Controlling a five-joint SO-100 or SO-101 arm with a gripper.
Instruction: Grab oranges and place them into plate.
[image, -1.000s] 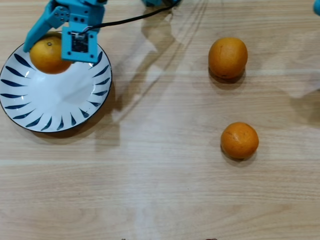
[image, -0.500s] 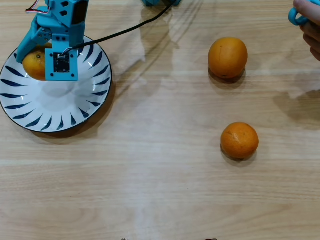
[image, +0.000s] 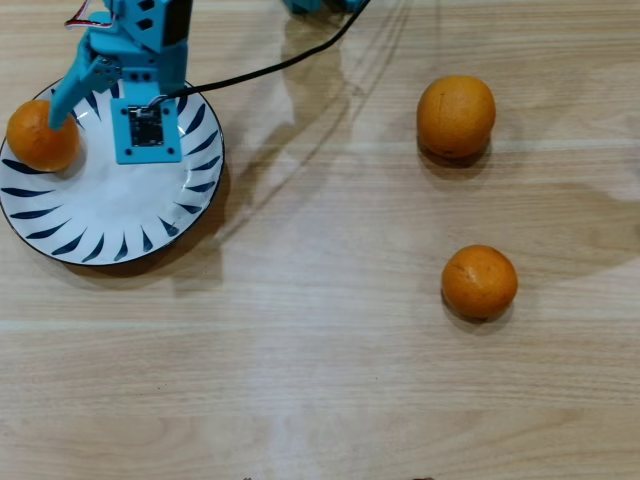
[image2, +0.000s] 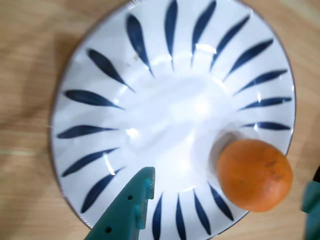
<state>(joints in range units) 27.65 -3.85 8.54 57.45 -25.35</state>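
A white plate (image: 150, 215) with dark blue petal strokes lies at the left of the overhead view. One orange (image: 40, 135) rests on its left rim. My blue gripper (image: 90, 115) hovers over the plate's upper part, open, just right of that orange. In the wrist view the plate (image2: 150, 100) fills the frame, with the orange (image2: 255, 175) on its lower right rim. There the gripper (image2: 230, 182) has one fingertip (image2: 140, 192) well clear of the fruit and the other at the right edge. Two more oranges (image: 456, 115) (image: 479, 281) sit on the wooden table to the right.
A black cable (image: 270, 65) runs from the arm toward the top edge of the overhead view. Bare wooden tabletop (image: 320, 350) stretches between the plate and the two loose oranges and along the whole front.
The gripper carried the orange over the plate, then opened. The orange now lies free on the plate's left rim. A hand at the right edge has gone from view.
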